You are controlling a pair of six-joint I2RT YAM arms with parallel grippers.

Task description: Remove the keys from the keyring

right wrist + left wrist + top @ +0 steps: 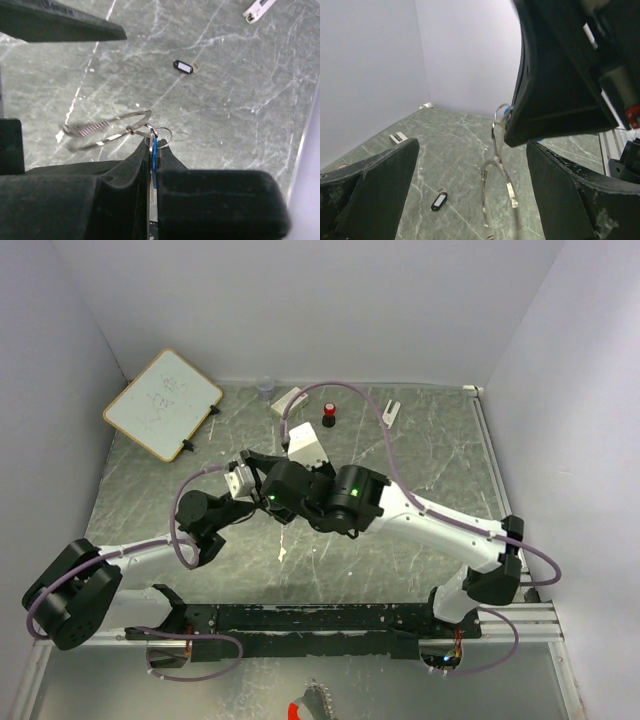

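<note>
jaws pinching blue key (154, 161), keyring (127, 131) dangling above table (235, 110)

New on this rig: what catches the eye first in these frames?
The right hand is shut on a blue-headed key, and a thin silver wire keyring dangles from it above the dark green marbled table. The left hand stands wide open around the dangling loop, gripping nothing. A black key tag lies alone on the table.

We are looking down from high behind the near edge over the whole green table (430, 440), while the left wrist camera is peering low across it and the right one steeply down, both sharing a black tag (438, 201).
</note>
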